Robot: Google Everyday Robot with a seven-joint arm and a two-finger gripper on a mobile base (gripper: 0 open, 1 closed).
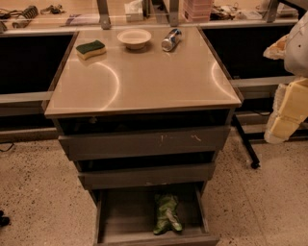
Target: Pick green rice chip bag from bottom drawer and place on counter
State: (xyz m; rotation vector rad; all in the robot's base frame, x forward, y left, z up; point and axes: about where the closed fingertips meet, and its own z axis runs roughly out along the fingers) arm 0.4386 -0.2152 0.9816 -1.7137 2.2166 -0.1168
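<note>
The green rice chip bag (166, 214) is a crumpled, shiny light-green foil bag. It lies on the floor of the open bottom drawer (125, 216), right of the middle and near the front. The counter (144, 77) is the glossy beige top of the grey drawer cabinet. My gripper (285, 117) hangs at the right edge of the camera view. It is beside the cabinet, higher than the counter top, well above and to the right of the bag, and it holds nothing that I can see.
On the back of the counter are a green-topped yellow sponge (91, 49), a shallow white bowl (134, 38) and a silver can (171, 39) on its side. The two upper drawers (144, 142) stand slightly open. A cluttered bench (72, 14) runs behind. A black stand leg (246, 144) is on the floor at right.
</note>
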